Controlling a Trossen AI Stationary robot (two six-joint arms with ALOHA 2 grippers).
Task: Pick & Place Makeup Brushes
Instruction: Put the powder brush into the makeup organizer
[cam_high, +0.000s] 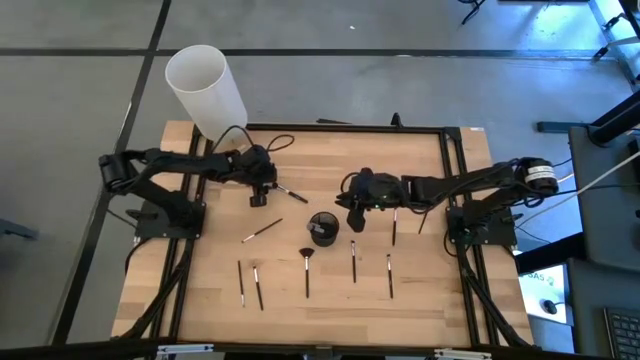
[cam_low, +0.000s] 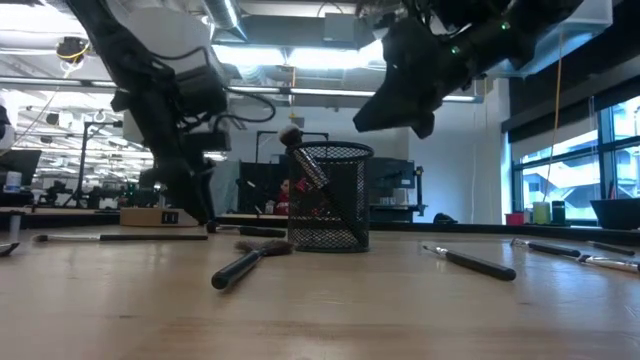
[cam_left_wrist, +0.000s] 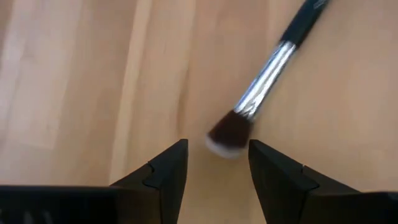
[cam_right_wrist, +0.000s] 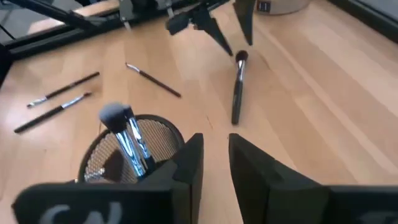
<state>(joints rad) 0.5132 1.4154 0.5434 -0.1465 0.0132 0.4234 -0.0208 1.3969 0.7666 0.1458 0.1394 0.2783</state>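
- Directly under the left gripper (cam_left_wrist: 217, 168), between its two spread fingers (cam_left_wrist: 163, 174), lies the tufted head of a makeup brush (cam_left_wrist: 261, 93); the handle runs away from the claw across the bare table (cam_high: 420, 300). The fingers straddle the tuft without touching it, which looks like a line-up for a pinch near the ferrule.
- From above, that same left gripper (cam_high: 259, 190) points down at the brush (cam_high: 290, 192), which lies just beside it toward the table's middle.
- Below and just beside the right gripper (cam_right_wrist: 214, 168) stands the black mesh cup (cam_right_wrist: 134, 152), with two brushes (cam_right_wrist: 124, 134) already upright in it, tufts up. The right claw's fingers are slightly parted with nothing between them, as if it had just finished at the cup.
- Seen overhead, the right gripper (cam_high: 357, 212) hangs close to the cup (cam_high: 322, 229), on its right-arm side.
- Beyond both claws, toward the near edge, the remaining brushes (cam_high: 306, 272) lie flat in a loose row, well apart from one another, the fan-tipped one among them; I count about seven, though the thinnest are hard to separate.
- A tall white cylinder (cam_high: 205, 88) stands at the far corner behind the left arm, out of the work.
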